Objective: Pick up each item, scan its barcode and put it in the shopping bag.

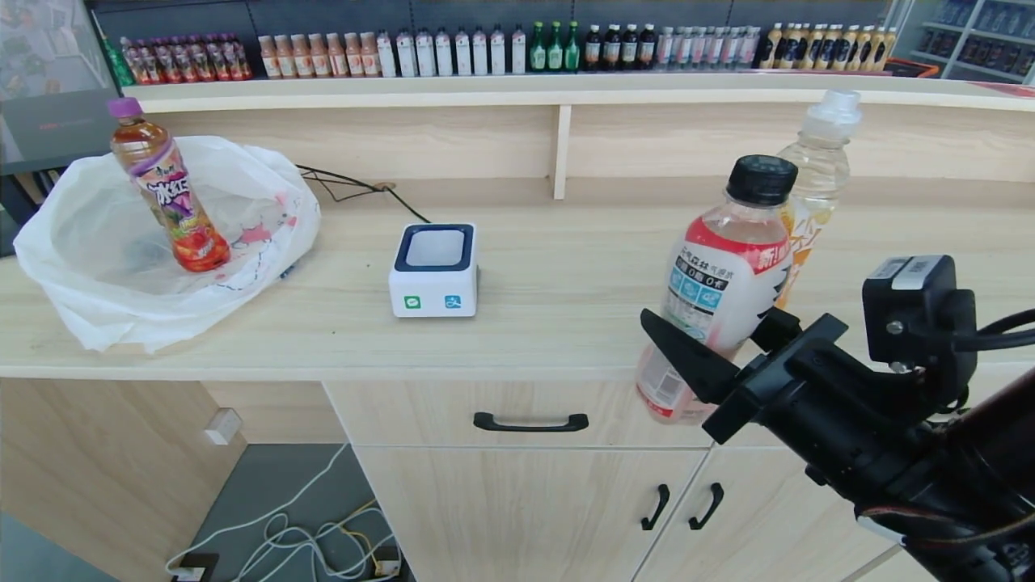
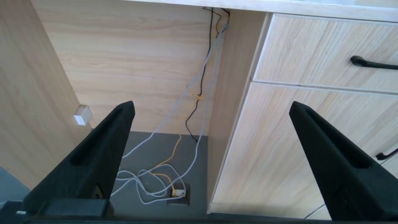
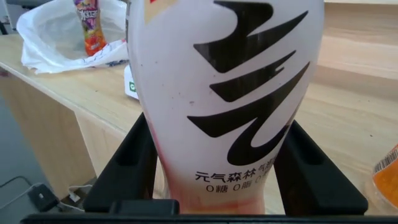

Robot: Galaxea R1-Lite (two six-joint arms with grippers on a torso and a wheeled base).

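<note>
While the pink bottle [image 1: 728, 267] is held aloft right of the scanner [image 1: 434, 271], clamped low in the jaws of the right gripper [image 1: 728, 339], it is judged full, heavy and slick; those of the left gripper [image 2: 211, 106] are spread.

The head camera looks forward and down over the wooden counter [image 1: 550, 323], taking in the barcode scanner [image 1: 434, 271], the shopping bag [image 1: 97, 275] to the robot's left and the cabinet fronts [image 1: 525, 485] below. The right wrist camera sits tight against the black-capped drink bottle [image 3: 224, 93], facing across the counter to the same bag and scanner. The left wrist camera, held above counter level, faces the cabinet fronts and floor cables [image 2: 155, 177], both shared with the head view.
</note>
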